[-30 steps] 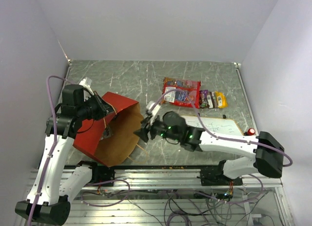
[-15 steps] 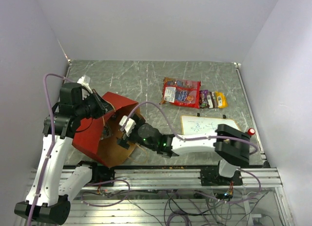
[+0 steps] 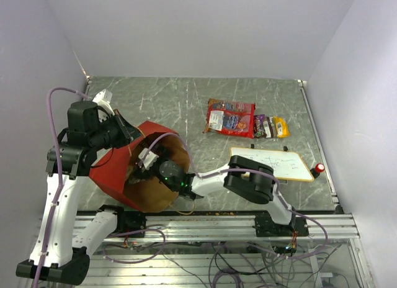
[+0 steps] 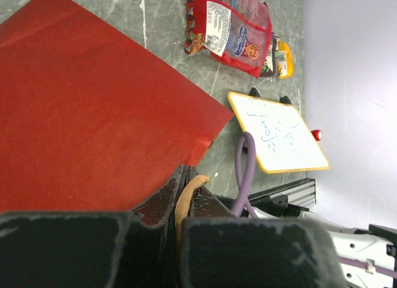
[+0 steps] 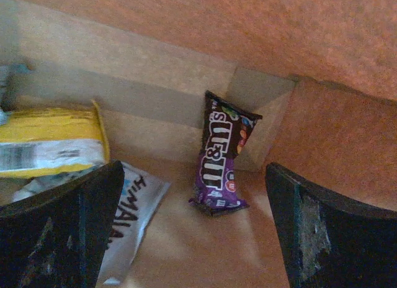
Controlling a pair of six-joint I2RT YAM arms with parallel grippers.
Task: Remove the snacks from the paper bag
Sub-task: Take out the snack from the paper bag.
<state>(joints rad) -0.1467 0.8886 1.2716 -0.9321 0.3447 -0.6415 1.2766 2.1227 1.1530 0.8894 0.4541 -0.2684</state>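
Top external view: the paper bag (image 3: 108, 176) is held tipped over by the left gripper (image 3: 126, 133), which is clamped on its paper handle so that the mouth is presented sideways. Inside, the right gripper (image 5: 195, 232) is spread wide toward a purple packet (image 5: 218, 157), with a yellow packet (image 5: 49, 142) lying alongside.

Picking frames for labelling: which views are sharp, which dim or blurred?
Top external: evenly lit, sharp. Left wrist: left claw blurred, paper bag and whiteboard crisp. Right wrist: dim orange light inside the bag, right claw dark, soft, M&M's packet legible.
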